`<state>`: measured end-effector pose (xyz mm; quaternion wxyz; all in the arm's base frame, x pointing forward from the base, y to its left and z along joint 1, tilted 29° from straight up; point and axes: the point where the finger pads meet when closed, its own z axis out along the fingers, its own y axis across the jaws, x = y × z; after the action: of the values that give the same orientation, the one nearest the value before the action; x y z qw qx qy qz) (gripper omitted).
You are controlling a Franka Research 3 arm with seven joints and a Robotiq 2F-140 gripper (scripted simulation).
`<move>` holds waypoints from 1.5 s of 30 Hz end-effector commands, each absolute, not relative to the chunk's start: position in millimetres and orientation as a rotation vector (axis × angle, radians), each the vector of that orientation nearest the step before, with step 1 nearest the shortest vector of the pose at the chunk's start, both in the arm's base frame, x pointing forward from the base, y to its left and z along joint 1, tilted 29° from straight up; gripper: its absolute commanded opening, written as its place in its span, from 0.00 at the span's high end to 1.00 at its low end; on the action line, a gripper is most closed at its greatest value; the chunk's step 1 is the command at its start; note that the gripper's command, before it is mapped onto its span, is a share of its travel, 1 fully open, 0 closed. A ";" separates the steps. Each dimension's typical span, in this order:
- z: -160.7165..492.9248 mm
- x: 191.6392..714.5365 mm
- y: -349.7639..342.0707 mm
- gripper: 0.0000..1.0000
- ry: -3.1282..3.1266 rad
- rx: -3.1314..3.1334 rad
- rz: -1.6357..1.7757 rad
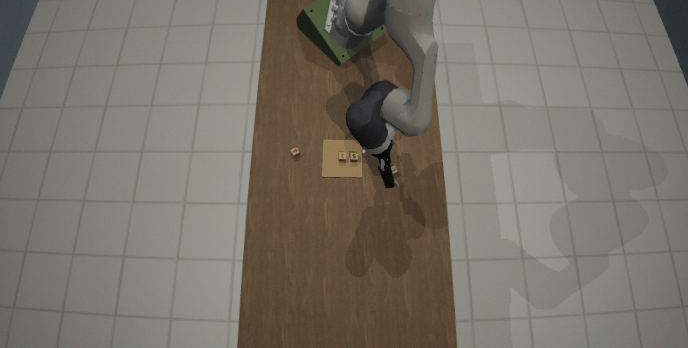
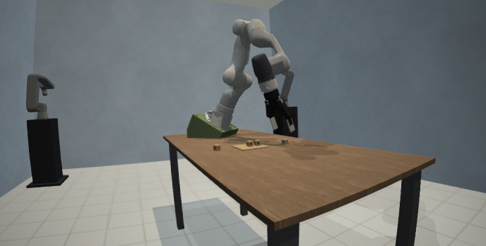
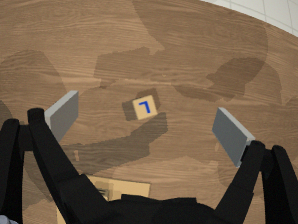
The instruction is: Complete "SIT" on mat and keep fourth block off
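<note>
A tan mat (image 1: 341, 171) (image 2: 244, 147) lies mid-table; its corner also shows in the wrist view (image 3: 123, 188). Two blocks sit side by side on it: one with a red letter (image 1: 342, 156) (image 2: 249, 143) and one with a dark letter (image 1: 354, 156) (image 2: 257, 142). A block with a blue letter (image 1: 395, 170) (image 2: 284, 141) (image 3: 143, 107) lies on the bare table beside the mat; the letter is an L. Another block with a red letter (image 1: 295, 151) (image 2: 216, 147) lies off the mat on the other side. My gripper (image 1: 389, 175) (image 2: 282, 127) (image 3: 148, 111) is open and empty, hanging above the blue-letter block.
The wooden table (image 1: 325, 260) (image 2: 318, 170) is long. The arm's green base wedge (image 1: 320, 30) (image 2: 205, 131) sits at its far end. A black pedestal (image 2: 292, 120) stands behind the table, and a second arm on a pedestal (image 2: 42, 148) stands at the left.
</note>
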<state>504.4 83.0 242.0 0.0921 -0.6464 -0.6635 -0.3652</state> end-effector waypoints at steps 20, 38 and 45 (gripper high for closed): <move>237.1 491.2 37.5 0.00 -2.333 -1.615 -1.033; 229.7 470.3 -9.9 0.00 -2.589 -1.313 -0.950; 226.2 459.6 -30.0 0.00 -2.669 -1.190 -0.910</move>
<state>468.2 -23.7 228.1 0.0470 -0.4423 -0.8427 -0.3035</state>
